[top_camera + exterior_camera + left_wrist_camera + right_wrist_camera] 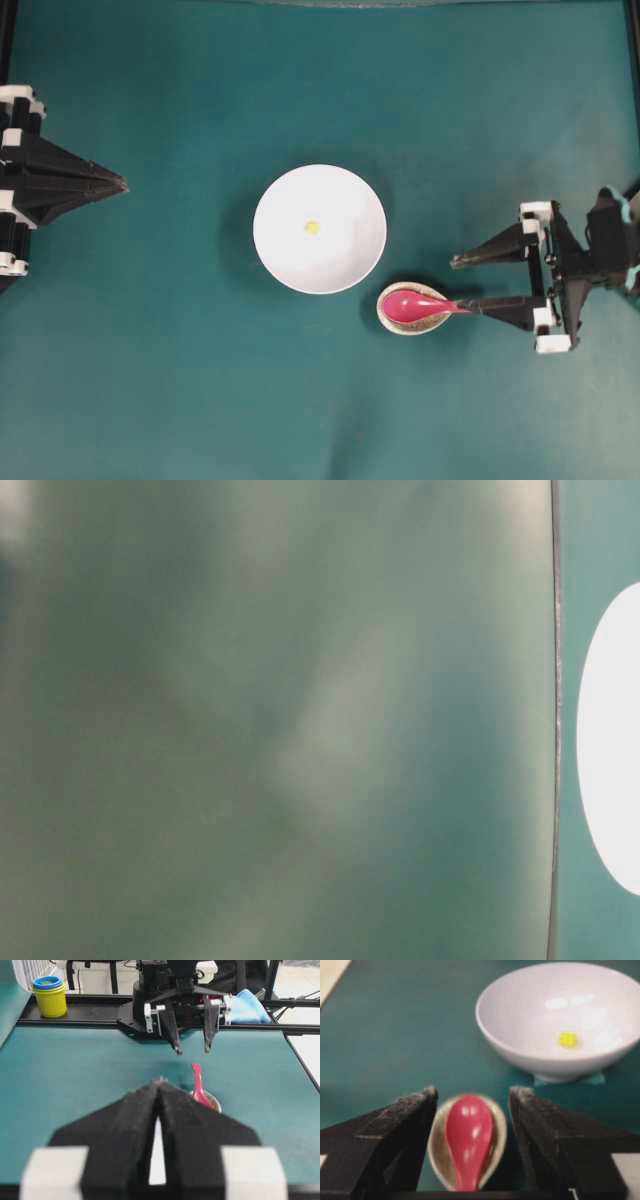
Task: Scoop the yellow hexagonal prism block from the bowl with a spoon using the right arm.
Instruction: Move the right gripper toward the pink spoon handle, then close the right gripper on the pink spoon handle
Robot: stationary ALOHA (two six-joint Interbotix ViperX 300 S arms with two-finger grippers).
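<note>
The right pincer (pixel 472 1095) is filling the near foreground of its wrist view, its two fingers standing wide apart on either side of the pink-red spoon (pixel 468 1135), which is lying untouched in a small speckled dish (pixel 385 316) on the teal worktop (pixel 180 380). The yellow hexagonal prism block (pixel 312 227) is sitting near the middle of the white bowl (pixel 275 250) just beyond, while the left pincer (pixel 122 184) is resting closed, well away. Closing on the glossy handle off-centre is likely to be tipping the spoon or dragging the dish.
</note>
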